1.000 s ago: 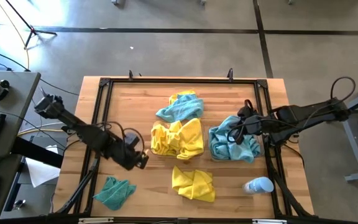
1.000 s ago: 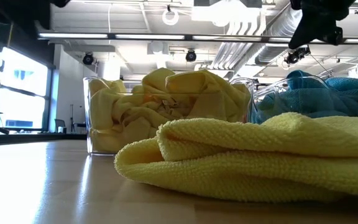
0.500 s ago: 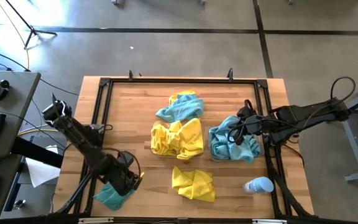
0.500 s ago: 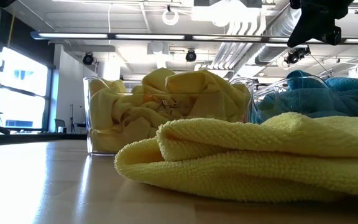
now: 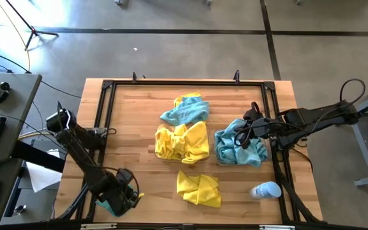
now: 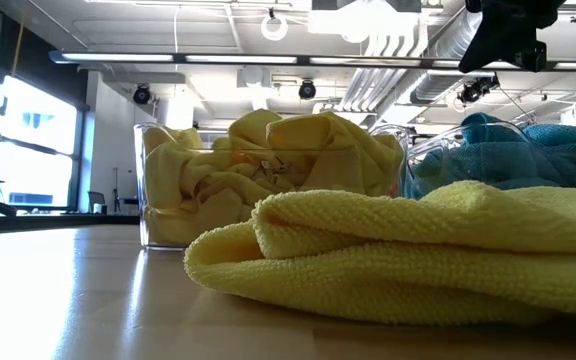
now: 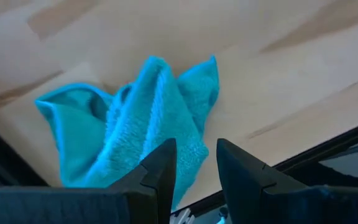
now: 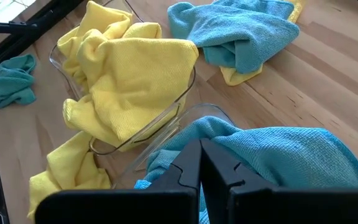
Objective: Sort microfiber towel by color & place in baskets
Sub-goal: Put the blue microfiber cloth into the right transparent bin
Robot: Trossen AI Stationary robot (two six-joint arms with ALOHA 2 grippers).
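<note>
The wooden bench (image 5: 133, 128), ringed by one black metal frame (image 5: 107, 86), carries everything. Two dark arms reach in. The left arm (image 5: 75, 144) runs down the bench's left side to its near-left corner; the right arm (image 5: 312, 118) comes in from the right edge.

Two clear baskets sit side by side mid-bench. The left basket (image 8: 188, 87) is heaped with yellow towels (image 5: 183, 140); how many lie in the heap cannot be told. The right basket (image 6: 423, 150) holds teal towels (image 5: 238, 148), likewise too bunched to count.

Three loose heaps of towels lie outside the baskets. Behind the yellow basket lies a teal towel (image 5: 185, 112) draped over a yellow towel (image 8: 238, 76) of which only edges show. In front of the baskets lies a crumpled yellow heap (image 5: 199, 189). At the near-left corner lies one small teal towel (image 7: 135, 134), close to the frame.

One white and light-blue bottle (image 5: 266, 190) lies on its side at the near-right; no writing on it can be read.

The left end effector (image 7: 194, 165) hangs right over the small teal towel with its fingers apart, the cloth showing between and behind them, not clamped. The right end effector (image 8: 200, 163) hovers over the teal basket with its fingers pressed together, holding nothing.
</note>
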